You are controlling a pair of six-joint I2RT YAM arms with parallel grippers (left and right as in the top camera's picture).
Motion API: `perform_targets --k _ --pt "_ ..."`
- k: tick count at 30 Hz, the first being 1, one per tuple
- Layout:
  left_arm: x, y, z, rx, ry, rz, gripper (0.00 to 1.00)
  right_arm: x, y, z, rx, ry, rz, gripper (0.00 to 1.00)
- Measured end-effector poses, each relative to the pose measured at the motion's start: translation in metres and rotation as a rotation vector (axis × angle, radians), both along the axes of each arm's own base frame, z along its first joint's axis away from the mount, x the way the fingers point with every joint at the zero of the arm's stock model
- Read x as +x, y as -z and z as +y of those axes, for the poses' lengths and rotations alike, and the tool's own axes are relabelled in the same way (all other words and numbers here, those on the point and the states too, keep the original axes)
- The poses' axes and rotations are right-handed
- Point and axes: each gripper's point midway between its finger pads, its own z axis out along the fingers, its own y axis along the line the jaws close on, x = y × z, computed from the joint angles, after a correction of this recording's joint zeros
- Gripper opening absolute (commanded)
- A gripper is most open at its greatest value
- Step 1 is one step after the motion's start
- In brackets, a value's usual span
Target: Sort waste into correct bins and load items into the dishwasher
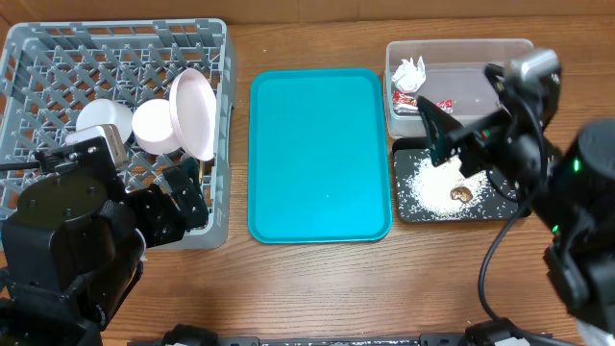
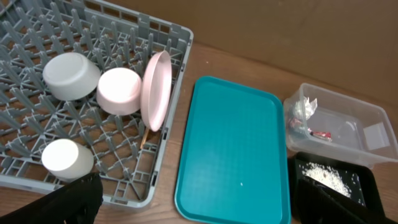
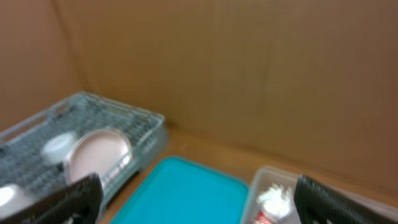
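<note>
Grey plastic lattice forms the dish rack at the left end of the table. Inside it a pale round plate stands on edge near the right wall. A pale pink bowl sits just beside the plate's left face, and a white bowl sits next to that one. The left wrist view shows a small white cup nearer the rack's front wall. It also shows a thin wooden chopstick poking out under the plate; only one can be made out.

The teal tray lies between the rack and the two bins. The clear tub at the far right holds a crumpled tissue and a red wrapper at its left end. Just in front of it, the black tray carries scattered rice and a brown lump.

The left tool hangs over the rack's front right corner, fingers spread wide, gripping nothing. The right tool hovers above the bins, fingers likewise wide apart and holding nothing.
</note>
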Motion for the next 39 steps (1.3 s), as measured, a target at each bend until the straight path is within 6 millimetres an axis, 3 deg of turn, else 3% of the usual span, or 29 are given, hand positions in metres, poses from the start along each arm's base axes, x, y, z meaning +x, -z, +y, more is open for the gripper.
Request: perform_targets --k 3,9,13,19,21,30,39 --pt "0.000 0.000 0.000 0.000 0.000 0.000 1.00 -0.001 0.030 -0.012 -0.012 0.036 -0.049 1.00" --pt "0.000 0.001 0.000 0.000 0.000 0.003 1.00 -0.021 0.115 -0.026 -0.029 0.063 -0.054 1.00" --pt "-0.001 0.001 0.000 0.001 0.000 0.004 1.00 -0.040 0.155 -0.034 -0.030 0.080 -0.056 1.00" --pt "0.000 0.001 0.000 0.001 0.000 0.003 1.00 -0.051 0.205 -0.045 -0.029 0.117 -0.038 1.00" --pt "0.000 0.001 0.000 0.000 0.000 0.003 1.00 -0.053 0.211 -0.050 -0.021 0.138 -0.051 1.00" --pt "0.000 0.001 0.000 0.001 0.000 0.003 1.00 -0.060 0.203 -0.076 0.009 0.246 -0.229 1.00" --pt "0.000 0.001 0.000 0.000 0.001 0.003 1.00 -0.053 0.223 -0.080 0.014 0.261 -0.282 1.00"
